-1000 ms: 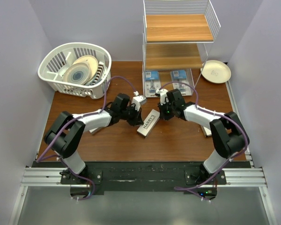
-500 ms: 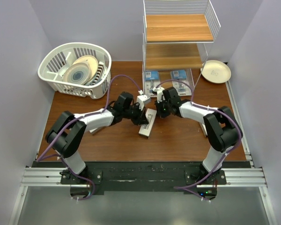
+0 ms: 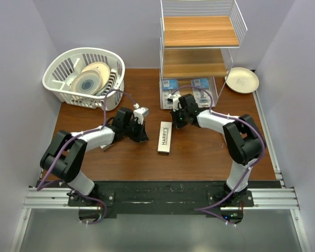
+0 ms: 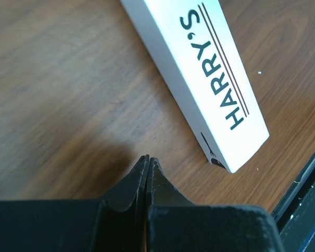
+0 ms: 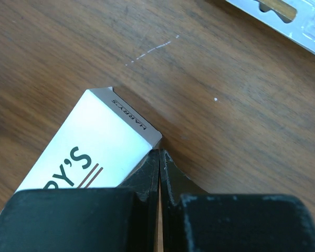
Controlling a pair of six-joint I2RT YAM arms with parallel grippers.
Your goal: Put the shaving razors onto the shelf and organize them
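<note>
A white "HARRY'S" box (image 3: 165,137) lies flat on the table between my grippers, its long side running front to back. It also shows in the left wrist view (image 4: 199,68) and the right wrist view (image 5: 94,147). My left gripper (image 3: 143,137) (image 4: 147,157) is shut and empty, a little left of the box. My right gripper (image 3: 175,124) (image 5: 160,152) is shut and empty, its tips against the box's far right corner. Two blister packs (image 3: 169,92) (image 3: 201,89) lie at the foot of the shelf (image 3: 199,31). A corner of another white box (image 3: 106,146) peeks from under my left arm.
A white slatted basket (image 3: 58,68) with round plates stands at the back left. A cream plate (image 3: 242,80) lies right of the shelf. A blister pack's edge (image 5: 289,21) shows at the top right of the right wrist view. The table's black front rail (image 4: 310,189) is near the box's end.
The box has turned from slanted to straight, front to back. My left gripper has drawn back to the left, off the box. My right gripper has moved left and toward the shelf.
</note>
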